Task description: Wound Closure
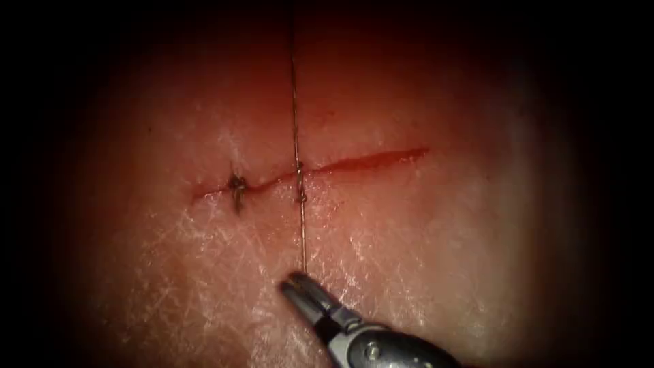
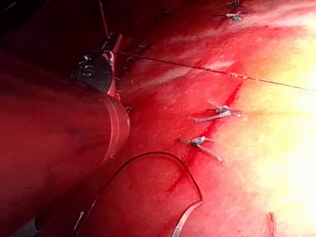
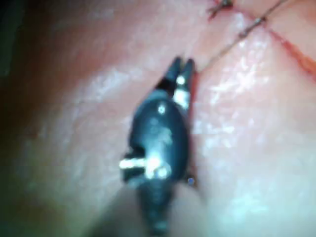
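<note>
Jaws of the right arm's slim metal needle driver [image 1: 298,281] are closed, judging by the endoscope view, on the near end of the thin tan suture thread [image 1: 295,102]. In the right wrist view the same tool [image 3: 180,66] shows its tips almost together, with the thread [image 3: 232,42] leaving them at one side. The left arm's tool [image 2: 113,44] appears clamped on the far end, since the thread [image 2: 207,69] leaves its tip in a straight line.

Handling: the thread is light, limp when slack and easily frayed, and it is likely to slip between smooth pads. Take hold close to its free end, square across the pads, and load it gently; the soft pale pork tissue [image 1: 422,259] would probably tear under a hard pull.

Position: from the right tool's tips the thread runs straight away, passes a small knot [image 1: 300,197] just short of the narrow red cut [image 1: 368,161], crosses the cut and continues beyond it. A finished dark stitch [image 1: 237,187] sits on the cut, to the left of the thread.

Needle: neither tool is seen holding it. A dark curved arc [image 2: 148,154] lies on the tissue near the left tool's shaft; whether it is needle or thread cannot be told.
</note>
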{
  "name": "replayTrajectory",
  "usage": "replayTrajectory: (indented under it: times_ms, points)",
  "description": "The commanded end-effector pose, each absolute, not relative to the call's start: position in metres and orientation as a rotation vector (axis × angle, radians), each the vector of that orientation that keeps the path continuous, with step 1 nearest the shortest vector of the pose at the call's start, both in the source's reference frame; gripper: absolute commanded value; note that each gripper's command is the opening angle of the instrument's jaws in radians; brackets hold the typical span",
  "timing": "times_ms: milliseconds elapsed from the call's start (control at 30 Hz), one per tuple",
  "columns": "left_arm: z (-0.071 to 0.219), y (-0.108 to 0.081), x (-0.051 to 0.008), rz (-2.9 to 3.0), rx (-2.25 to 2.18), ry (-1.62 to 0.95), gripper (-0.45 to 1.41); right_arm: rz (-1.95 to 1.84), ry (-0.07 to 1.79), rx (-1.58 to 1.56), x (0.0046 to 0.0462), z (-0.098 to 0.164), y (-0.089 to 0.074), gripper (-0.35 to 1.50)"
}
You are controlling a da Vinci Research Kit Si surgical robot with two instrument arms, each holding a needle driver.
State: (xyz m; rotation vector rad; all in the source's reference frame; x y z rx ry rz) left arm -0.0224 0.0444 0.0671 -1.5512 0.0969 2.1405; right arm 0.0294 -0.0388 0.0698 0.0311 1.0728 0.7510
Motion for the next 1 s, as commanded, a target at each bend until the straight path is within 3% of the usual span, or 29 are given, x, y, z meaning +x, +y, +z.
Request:
replayTrajectory:
  times_ms: [33, 667, 700, 733, 1000]
  points:
    - [0.0678, 0.0451, -0.0230, 2.138, -1.549, 0.104, -0.45, 0.746, 1.066, 0.038, 0.0301, 0.0704, -0.0402, -0.35]
    - [0.0678, 0.0431, -0.0247, 2.140, -1.580, 0.092, -0.45, 0.720, 1.068, 0.061, 0.0303, 0.0708, -0.0412, -0.35]
    - [0.0674, 0.0422, -0.0249, 2.137, -1.600, 0.074, -0.45, 0.726, 1.078, 0.062, 0.0302, 0.0702, -0.0408, -0.05]
    - [0.0671, 0.0419, -0.0249, 2.136, -1.610, 0.064, -0.45, 0.731, 1.091, 0.061, 0.0300, 0.0697, -0.0404, 0.04]
    - [0.0643, 0.0380, -0.0248, 2.110, -1.663, 0.017, -0.45, 0.732, 1.127, 0.060, 0.0282, 0.0663, -0.0361, 0.07]
